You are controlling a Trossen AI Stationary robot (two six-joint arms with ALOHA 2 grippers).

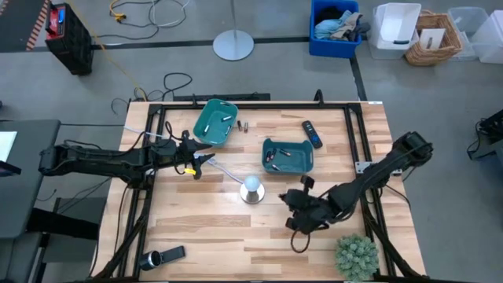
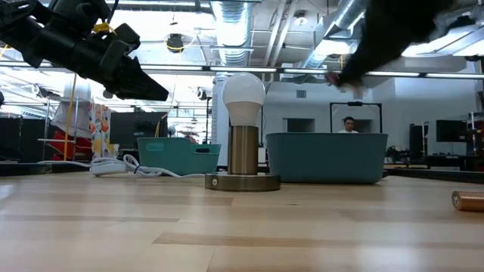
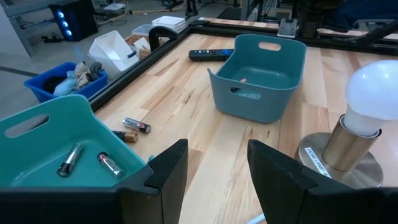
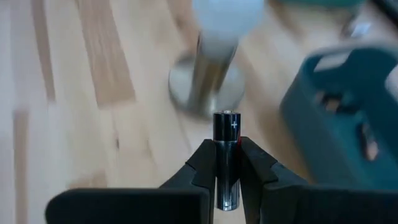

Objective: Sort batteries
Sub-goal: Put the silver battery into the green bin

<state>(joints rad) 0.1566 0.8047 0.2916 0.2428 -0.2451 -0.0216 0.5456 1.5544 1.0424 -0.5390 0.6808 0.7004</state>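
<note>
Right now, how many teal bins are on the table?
2. One teal bin sits at the back of the table near the left claw; the other bin sits right of the middle, behind the lamp. None seem hidden.

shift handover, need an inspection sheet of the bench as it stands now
surface: wooden table, black frame round it
job's things: three batteries in the left teal bin; two batteries loose on the wood beside it; right teal bin holds some too
clutter: bulb lamp, remote, flashlight, small plant
grippers: left gripper open and empty beside the left bin; right gripper shut on a battery
cables: white cable on table; more on the floor
surroundings: storage bins, basket, person in background
</note>
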